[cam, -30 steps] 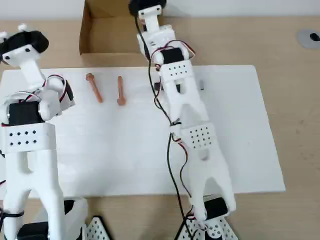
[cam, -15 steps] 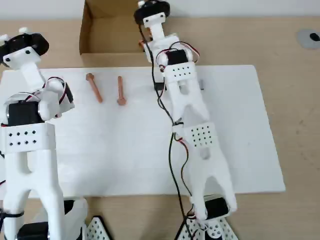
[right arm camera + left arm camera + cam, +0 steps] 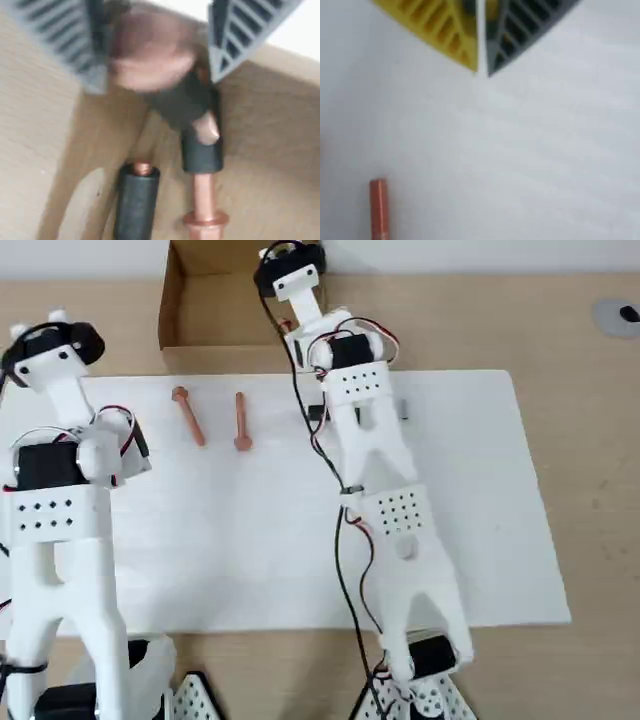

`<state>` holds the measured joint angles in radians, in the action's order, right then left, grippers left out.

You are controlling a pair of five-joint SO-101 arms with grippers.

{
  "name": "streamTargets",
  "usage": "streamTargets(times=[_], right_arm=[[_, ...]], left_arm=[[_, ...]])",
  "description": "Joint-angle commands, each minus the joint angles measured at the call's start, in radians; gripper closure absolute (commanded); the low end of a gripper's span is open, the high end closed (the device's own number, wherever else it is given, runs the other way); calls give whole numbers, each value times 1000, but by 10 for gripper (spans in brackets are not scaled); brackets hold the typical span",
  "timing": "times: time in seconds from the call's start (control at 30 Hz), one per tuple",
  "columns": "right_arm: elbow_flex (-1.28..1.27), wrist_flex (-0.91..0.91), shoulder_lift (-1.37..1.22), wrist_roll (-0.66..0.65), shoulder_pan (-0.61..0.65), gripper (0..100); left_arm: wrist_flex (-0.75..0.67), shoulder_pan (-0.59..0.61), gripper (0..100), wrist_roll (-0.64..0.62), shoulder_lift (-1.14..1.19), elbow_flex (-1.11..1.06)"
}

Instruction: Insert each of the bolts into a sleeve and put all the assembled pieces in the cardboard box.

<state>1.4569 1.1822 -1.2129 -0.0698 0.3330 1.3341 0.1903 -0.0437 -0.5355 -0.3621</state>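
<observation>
Three assembled pieces show in the right wrist view, each a copper bolt pushed through a dark sleeve. The first sleeved piece (image 3: 136,200) and the second sleeved piece (image 3: 201,150) lie side by side on the floor of the cardboard box (image 3: 45,130), the second with its flanged head clear of its sleeve. The third sleeved piece (image 3: 165,65) is blurred and sits between the fingers of the right pincer (image 3: 156,80), which stands spread wide above the box. Its head is nearer one finger (image 3: 75,40) than the other, and I cannot tell whether either finger bears it. On the white sheet (image 3: 480,500) over the bench (image 3: 590,440), near the box, lie the first bare bolt (image 3: 188,416) and the second bare bolt (image 3: 241,421), slim and copper, near each other but not touching. The left pincer (image 3: 481,67) hovers over the sheet, its yellow and dark fingers drawn to a thin slit with nothing between them.
</observation>
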Motion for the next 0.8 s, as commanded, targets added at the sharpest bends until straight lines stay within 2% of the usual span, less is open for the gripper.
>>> streamTargets(times=[0.0,0.13,0.27,0.4,0.57,0.77], right_arm=[[81,34,30,-3,21,766],[162,91,30,-3,31,764],[211,215,70,-8,42,764],[211,382,232,-9,39,764],[209,591,484,-12,39,765],[150,608,748,-89,-39,767]], left_arm=[[46,8,972,-5,-4,97],[129,9,902,-5,18,186],[233,12,890,-21,165,334],[324,14,891,-80,429,535],[368,3,891,-153,734,852],[419,-84,890,-155,951,1174]])
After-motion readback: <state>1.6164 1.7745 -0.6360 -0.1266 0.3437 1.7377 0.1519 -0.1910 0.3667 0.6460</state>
